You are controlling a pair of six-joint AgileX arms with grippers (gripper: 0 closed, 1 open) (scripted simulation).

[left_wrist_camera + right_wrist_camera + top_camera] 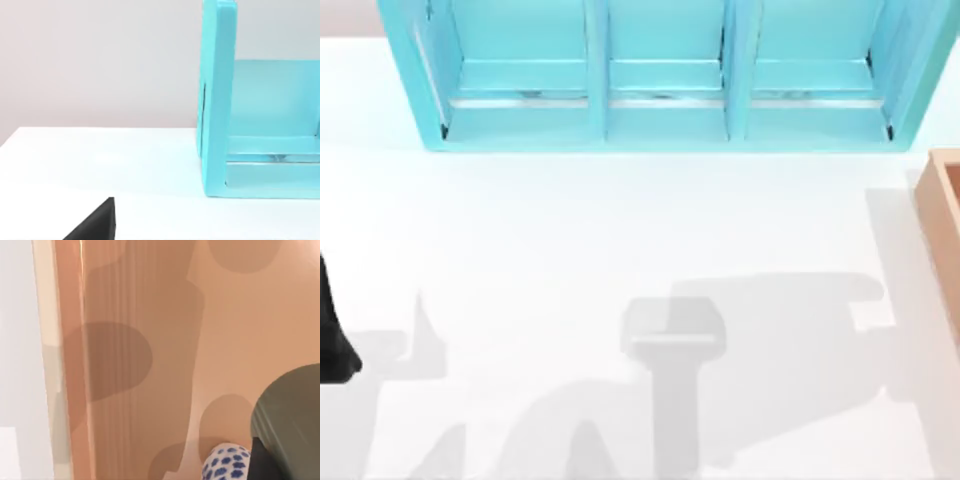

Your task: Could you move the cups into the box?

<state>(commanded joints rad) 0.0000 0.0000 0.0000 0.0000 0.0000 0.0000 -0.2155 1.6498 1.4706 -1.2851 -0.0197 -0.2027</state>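
Looking into your tan wooden box (240,315), dark olive-green cup (292,415) beside blue-flowered white cup (227,462), white table (620,230), turquoise shelf cabinet (660,70) far, grip of either hand impossible to tell.

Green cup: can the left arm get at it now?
Probably not: the left arm sits at the table's left edge, while the green cup is over the box's floor, far right.

From above, you get just a strip of the box (945,225), cut by the frame edge at 3 o'clock. The turquoise cabinet (660,70) runs off at 12 o'clock. At 9 o'clock the left arm (332,340) is a dark sliver. In the right wrist view, the olive cup (292,420) and the blue-patterned cup (226,462) are each clipped by the frame edge.
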